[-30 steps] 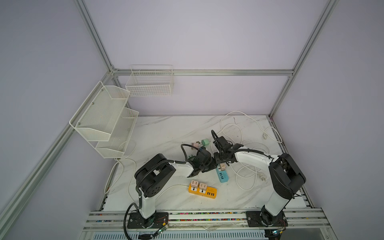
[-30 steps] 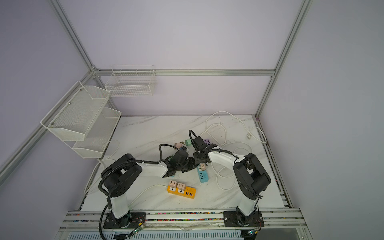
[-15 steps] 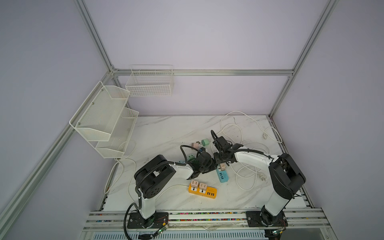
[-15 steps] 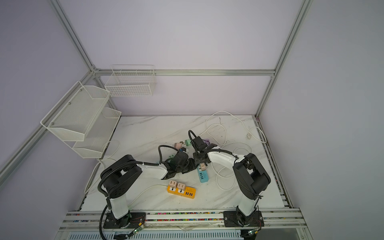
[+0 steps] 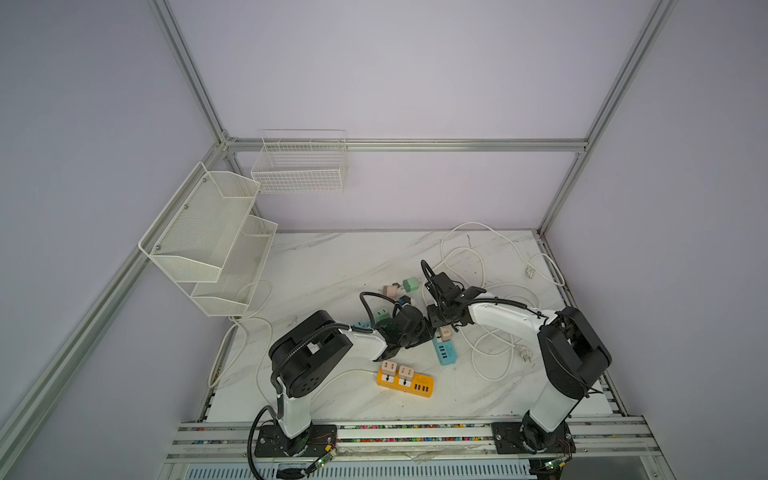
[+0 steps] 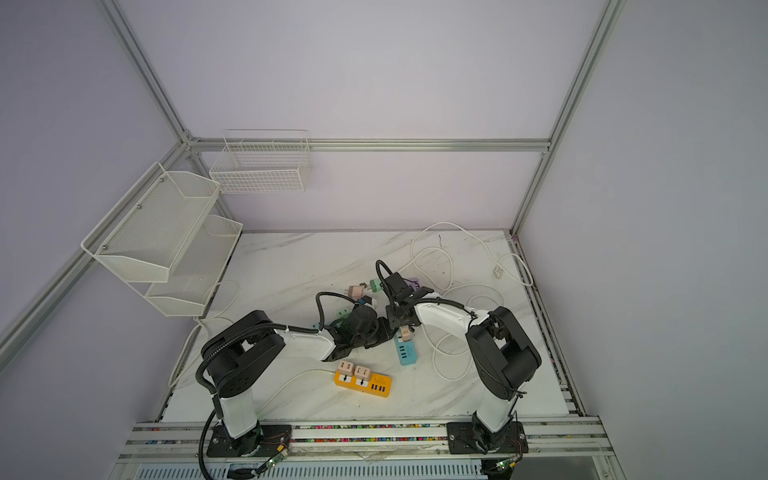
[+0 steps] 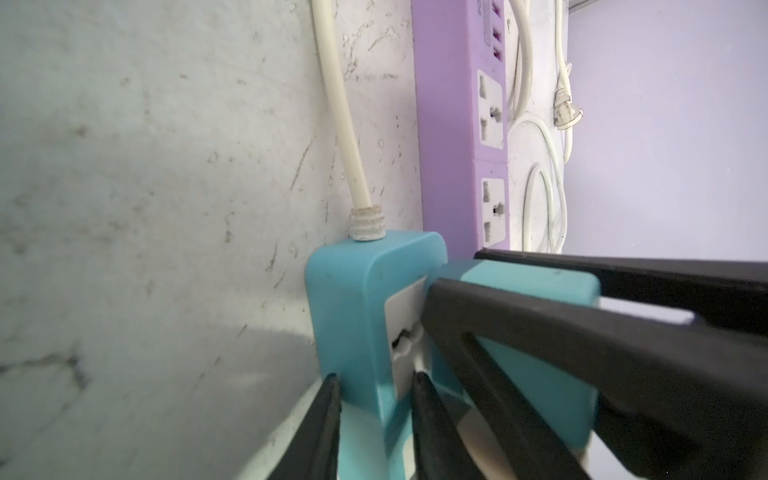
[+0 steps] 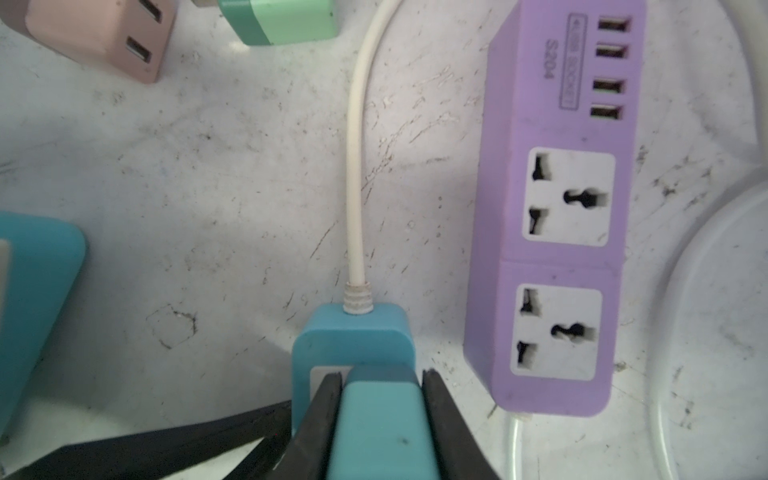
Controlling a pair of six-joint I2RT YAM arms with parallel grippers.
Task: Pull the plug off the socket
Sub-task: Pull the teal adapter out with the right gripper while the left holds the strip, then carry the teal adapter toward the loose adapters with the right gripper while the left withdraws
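In both top views the left arm (image 5: 365,341) and the right arm (image 5: 505,316) meet tip to tip over the marble surface (image 5: 332,270), at the cable end of the blue socket strip (image 5: 446,355). A beige adapter (image 5: 445,333) sits further along that strip, and an orange socket strip (image 5: 405,380) lies apart, nearer the bases. Compared with the top views of a second ago, neither arm has visibly shifted and the strip lies where it was, so no pull has begun. In the left wrist view the left fingers (image 7: 324,428) bracket the strip body, one low beside the surface and one at the white socket face. The strip fills the gap between them, so they read as closed on it, having narrowed onto it within the last second. The right fingers (image 7: 478,307) pinch the teal plug (image 7: 536,286), which sits in the end socket next to the white cable (image 7: 340,104); no prong shows between plug and face. A purple socket strip (image 7: 453,124) lies just beyond, both sockets vacant. In the right wrist view the right fingers (image 8: 444,428) are clamped on opposite flanks of the plug (image 8: 382,428). Judgement: the strip is now braced, so extraction can start, straight away from the socket face; an angled pull risks dragging the strip.
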